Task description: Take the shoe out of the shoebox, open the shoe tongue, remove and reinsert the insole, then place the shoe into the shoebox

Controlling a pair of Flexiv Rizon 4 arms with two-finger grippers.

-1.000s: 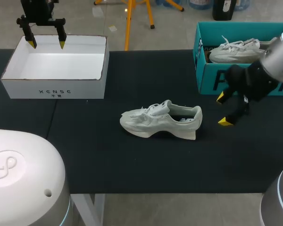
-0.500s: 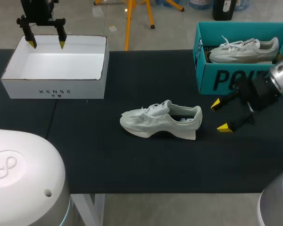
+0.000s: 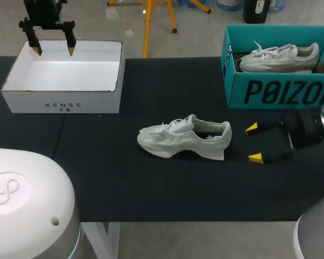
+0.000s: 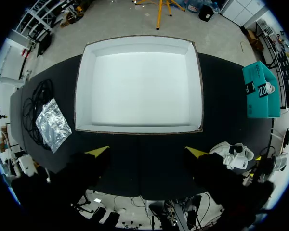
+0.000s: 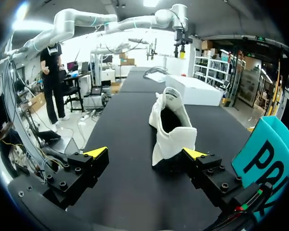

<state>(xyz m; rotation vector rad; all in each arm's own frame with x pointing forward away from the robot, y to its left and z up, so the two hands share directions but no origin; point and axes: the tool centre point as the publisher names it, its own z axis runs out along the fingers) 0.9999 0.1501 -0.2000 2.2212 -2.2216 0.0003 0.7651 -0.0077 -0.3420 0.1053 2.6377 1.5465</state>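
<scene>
The pale shoe (image 3: pixel 183 139) stands on its sole near the middle of the black table (image 3: pixel 97 172), outside both boxes. Its toe points toward the left arm's side and its heel toward the right arm's side.

The right gripper (image 3: pixel 253 143) hangs low just beyond the shoe's heel, apart from it. Its fingers are spread wide and hold nothing. In the right wrist view the shoe (image 5: pixel 171 127) lies straight ahead of this gripper (image 5: pixel 145 153), heel nearest, with its mouth open to the camera.

Behind the shoe on the right arm's side sits the teal shoebox (image 3: pixel 281 91), with a second shoe (image 3: pixel 278 56) lying in it. The right wrist view shows the shoebox (image 5: pixel 262 154) beside the gripper.

Well away from the shoe, at the far corner on the left arm's side, stands a white box (image 3: pixel 65 75). The left gripper (image 3: pixel 54 50) hovers over its far wall with fingers apart, gripping nothing. From the left wrist, the white box (image 4: pixel 138 86) lies ahead of that gripper (image 4: pixel 147 151), and the shoe (image 4: pixel 231 153) is off to one side. On the far side of the white box from the shoe lie a cable coil (image 4: pixel 36 103) and a foil bag (image 4: pixel 53 125).
</scene>
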